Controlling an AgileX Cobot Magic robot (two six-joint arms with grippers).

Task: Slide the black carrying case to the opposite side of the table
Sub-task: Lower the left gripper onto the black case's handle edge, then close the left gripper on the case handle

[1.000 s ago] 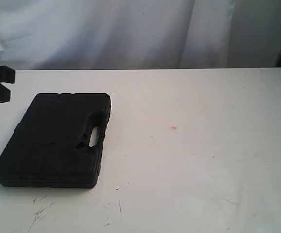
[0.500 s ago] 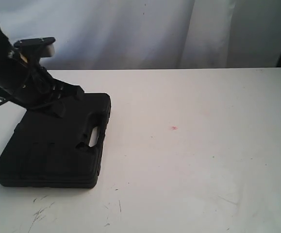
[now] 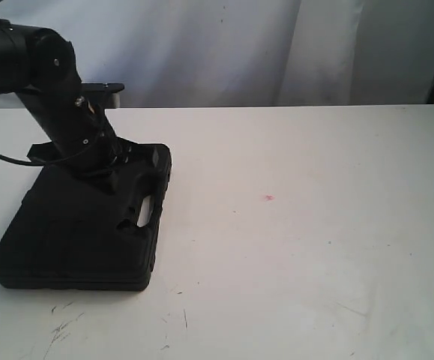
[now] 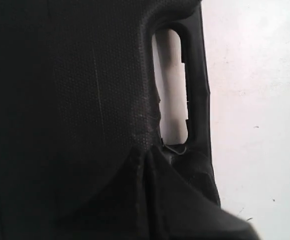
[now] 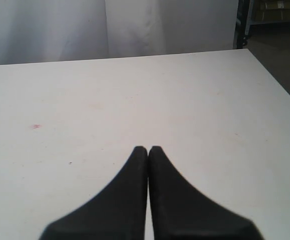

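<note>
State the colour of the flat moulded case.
Matte black flat plastic case; exterior view shows it best.

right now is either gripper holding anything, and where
Nothing held: left gripper shut, at the case lid by its handle; right gripper shut, empty.

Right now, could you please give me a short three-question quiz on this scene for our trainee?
1. True or false: the right gripper is holding the case.
2. Where is the left gripper? A) over the case lid, beside the slot handle; B) nowhere near the case; C) out of every view.
3. Fill in: in the exterior view, the case lies on the table's ___ side.
Key: 1 false; 2 A; 3 left.
</note>
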